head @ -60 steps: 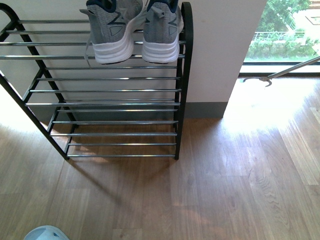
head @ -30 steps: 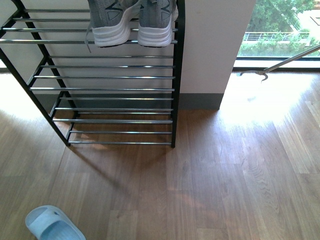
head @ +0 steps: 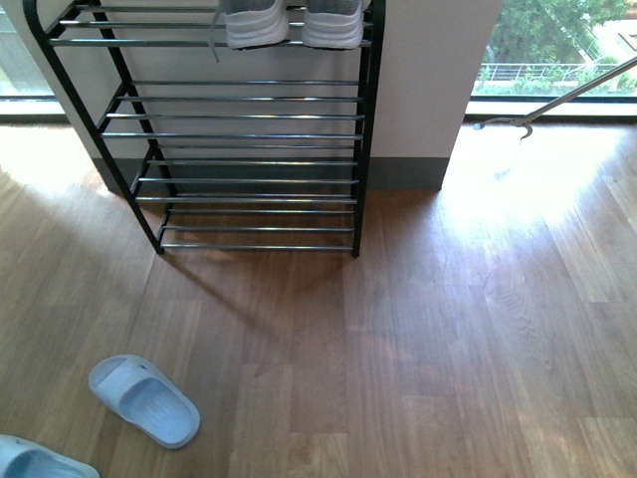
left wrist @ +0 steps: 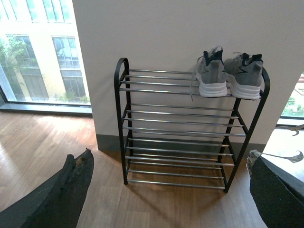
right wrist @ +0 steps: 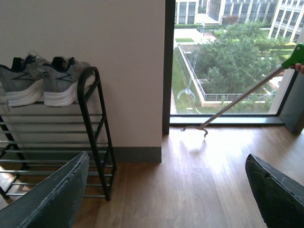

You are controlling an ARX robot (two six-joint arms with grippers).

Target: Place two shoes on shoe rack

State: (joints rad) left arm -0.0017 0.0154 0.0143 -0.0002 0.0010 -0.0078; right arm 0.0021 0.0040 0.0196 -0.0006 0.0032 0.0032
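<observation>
Two grey knit sneakers (head: 256, 28) sit side by side on the top tier of the shoe rack (head: 259, 139), at its right end as the front cam sees it. Heels and white soles face out into the room, and a grey lace hangs down over the front rod. The rack, black uprights w/ chrome-rod shelves, stands on the wood floor (head: 448, 329) against a white wall (head: 428, 90). Left wrist cam shows the same pair (left wrist: 211, 76) on the top shelf beside the rack's curved end bar; right wrist cam catches them (right wrist: 57, 83) from the side, heels w/ navy lining toward the room.

Two light-blue rubber slides lie on the floor well apart from the rack, to the front-left. One slide (head: 144, 400) is in full view, sole down and angled. The second slide (head: 35, 461) is cut off by the frame corner, near the first but not touching it.

Left hand (left wrist: 170, 154) hangs w/ its dark fingers (left wrist: 71, 190) spread wide apart, nothing between them, facing the rack. Right hand (right wrist: 166, 156) is likewise spread wide, fingers (right wrist: 278, 190) gripping nothing, looking past the rack's end toward the window (right wrist: 228, 57).

A long metal pole (head: 567, 100) w/ a green grip at its far end slants down from the right. Its hooked tip hangs above the sunlit floor by the window sill.
</observation>
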